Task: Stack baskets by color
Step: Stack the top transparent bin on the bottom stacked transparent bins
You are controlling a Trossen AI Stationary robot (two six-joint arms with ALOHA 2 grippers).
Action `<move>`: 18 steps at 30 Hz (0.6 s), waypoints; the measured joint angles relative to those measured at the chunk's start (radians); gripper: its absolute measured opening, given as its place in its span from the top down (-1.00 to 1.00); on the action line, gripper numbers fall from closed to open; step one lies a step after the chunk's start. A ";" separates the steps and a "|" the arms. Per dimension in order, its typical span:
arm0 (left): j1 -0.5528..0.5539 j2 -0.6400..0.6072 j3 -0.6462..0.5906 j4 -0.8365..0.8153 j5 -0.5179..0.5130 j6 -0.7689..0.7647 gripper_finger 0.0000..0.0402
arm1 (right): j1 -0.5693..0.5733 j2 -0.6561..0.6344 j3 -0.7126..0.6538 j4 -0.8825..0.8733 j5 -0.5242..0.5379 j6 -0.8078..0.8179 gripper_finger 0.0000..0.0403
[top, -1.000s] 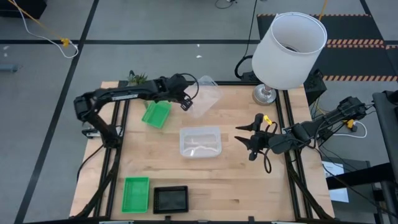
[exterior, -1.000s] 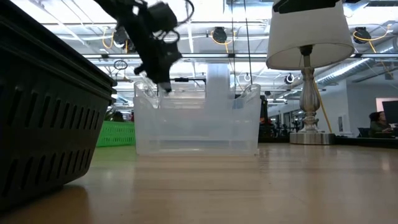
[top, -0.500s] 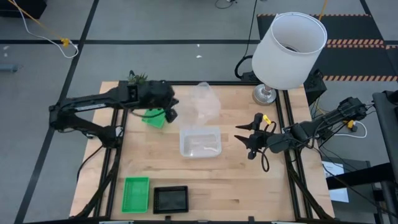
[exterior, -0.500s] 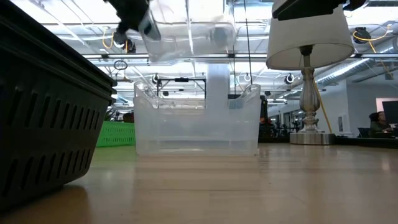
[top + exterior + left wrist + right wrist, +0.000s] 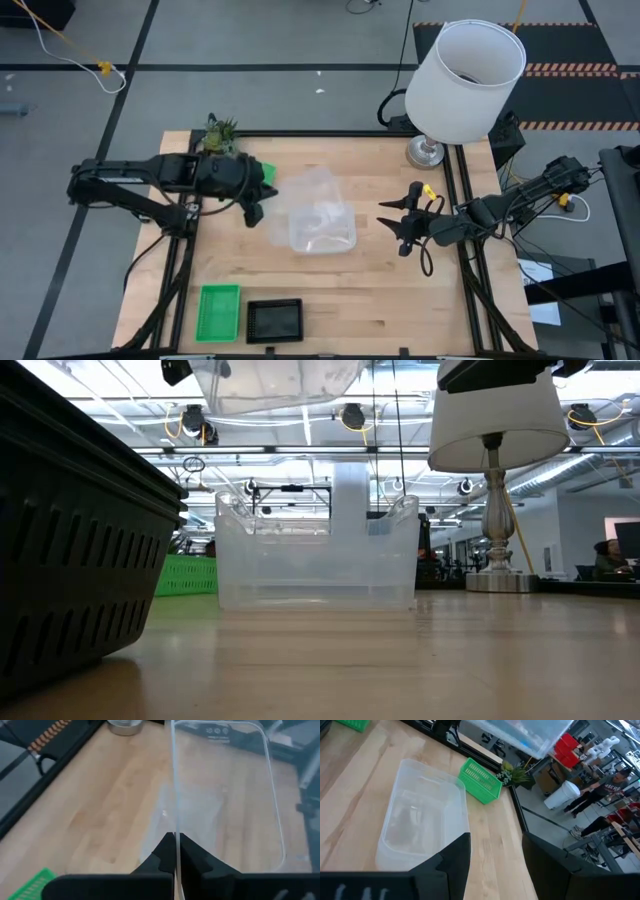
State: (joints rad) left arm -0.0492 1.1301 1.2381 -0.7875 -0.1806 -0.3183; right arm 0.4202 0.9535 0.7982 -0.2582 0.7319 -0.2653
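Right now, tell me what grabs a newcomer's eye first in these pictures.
The big white lampshade at the table's far right corner. Next, the left gripper, shut on a clear basket lifted above another clear basket at mid-table. The right gripper waits open beside them.

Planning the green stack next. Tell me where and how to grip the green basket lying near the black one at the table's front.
Pinch a long side wall of the bright green rectangular plastic basket from straight above: it sits upright and open-topped, with its outer long side clear of the black mesh basket.
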 joint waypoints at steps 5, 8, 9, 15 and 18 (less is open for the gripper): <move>-0.060 0.007 0.000 0.004 0.001 -0.004 0.98 | 0.000 0.000 0.000 0.000 0.000 -0.001 0.15; -0.081 0.010 0.000 0.001 0.001 0.020 0.97 | 0.000 0.000 0.000 0.000 0.000 -0.002 0.15; -0.085 0.009 0.000 0.009 0.000 0.039 0.97 | 0.000 0.000 0.000 0.000 0.000 -0.005 0.15; -0.077 0.041 0.000 0.084 -0.003 0.158 0.97 | 0.000 0.000 0.000 -0.001 0.000 -0.027 0.15; -0.056 0.080 0.000 0.120 0.000 0.246 0.97 | 0.000 0.000 0.000 -0.002 0.000 -0.040 0.15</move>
State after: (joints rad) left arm -0.1054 1.2097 1.2381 -0.6676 -0.1804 -0.0725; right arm 0.4202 0.9535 0.7982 -0.2600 0.7315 -0.3049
